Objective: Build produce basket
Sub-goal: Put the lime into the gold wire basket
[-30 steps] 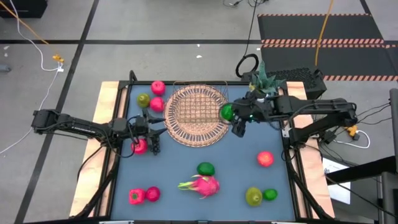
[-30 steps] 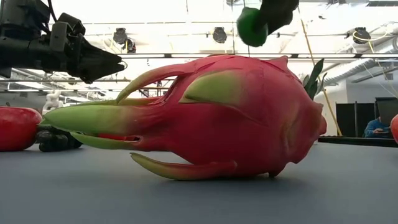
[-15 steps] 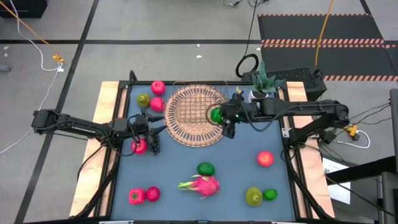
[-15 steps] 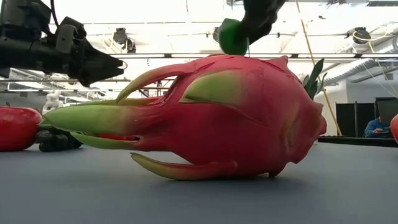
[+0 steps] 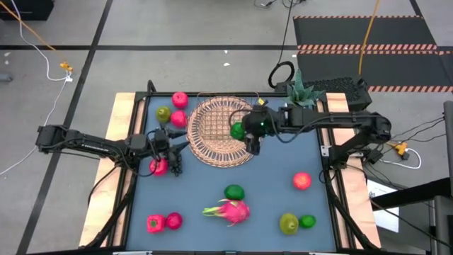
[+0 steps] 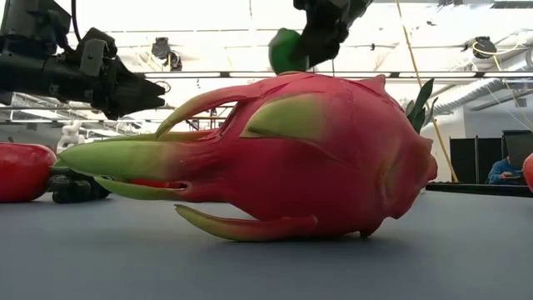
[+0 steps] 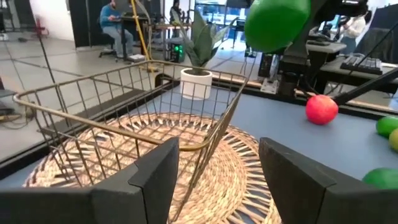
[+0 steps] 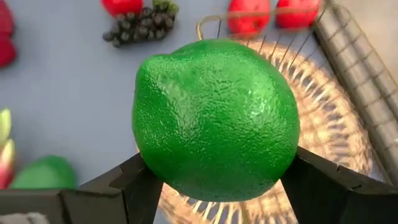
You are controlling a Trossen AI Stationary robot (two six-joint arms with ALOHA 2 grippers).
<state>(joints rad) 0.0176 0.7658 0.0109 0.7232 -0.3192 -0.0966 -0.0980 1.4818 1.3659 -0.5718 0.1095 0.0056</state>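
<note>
The right gripper [image 5: 248,132] hangs over the right part of the wicker basket [image 5: 212,145], its fingers clamped on either side of a green lime [image 8: 214,118] held clear above the weave. The basket sits toward the far edge of the tabletop [image 5: 276,170], centred, with a thin wire frame [image 7: 134,93] standing on it; nothing is seen lying inside it. The left gripper [image 5: 173,145] waits at the basket's left rim, its fingers [image 7: 155,180] parted and holding nothing, pointed across the weave. Around it lie a dark grape bunch [image 5: 175,166] and a pink-red fruit [image 5: 159,166] just on its near side, and on its far side a yellow-green fruit [image 5: 163,113] with two pink-red fruits [image 5: 180,100] close by the basket's far-left rim. Toward the near edge: a dragon fruit [image 5: 230,210] with a green fruit [image 5: 234,192] just behind it, two pink-red pieces [image 5: 164,222] at the near-left corner, a yellow-green pear-like piece [image 5: 289,224] touching a small green one [image 5: 307,221] at near right, and a lone red fruit [image 5: 302,180] toward the right edge. A potted plant [image 5: 300,92] stands at the far-right corner, close beside the right arm. In the low view the dragon fruit blocks sight of the basket.
</note>
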